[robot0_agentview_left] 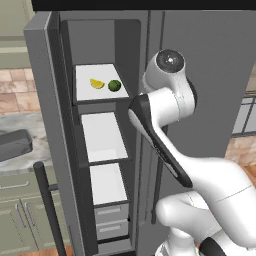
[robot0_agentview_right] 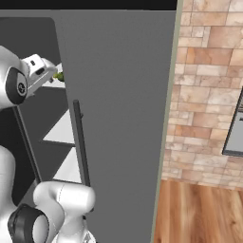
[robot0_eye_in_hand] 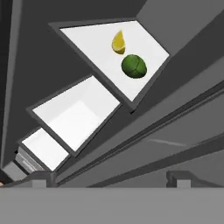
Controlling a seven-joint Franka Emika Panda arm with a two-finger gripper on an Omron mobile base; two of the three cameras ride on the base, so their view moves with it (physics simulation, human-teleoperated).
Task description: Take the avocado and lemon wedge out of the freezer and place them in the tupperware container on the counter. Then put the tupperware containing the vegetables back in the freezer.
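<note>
Freezer (robot0_agentview_left: 55, 100) open. Avocado (robot0_agentview_left: 114, 85) and lemon wedge (robot0_agentview_left: 97, 83) side by side on top white shelf (robot0_agentview_left: 87, 92), upper centre of left base view. Gripper (robot0_eye_in_hand: 109, 177) jaws wide apart, empty, well short of both. Tupperware container (robot0_agentview_left: 14, 144) on counter (robot0_agentview_left: 15, 162), left edge.

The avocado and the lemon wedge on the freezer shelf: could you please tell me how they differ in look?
The avocado is dark green and roundish; the lemon wedge is yellow and tapers to a point. In the left base view the lemon wedge lies to the left of the avocado, a little apart from it. Both rest on the top white shelf of the open freezer.
</note>
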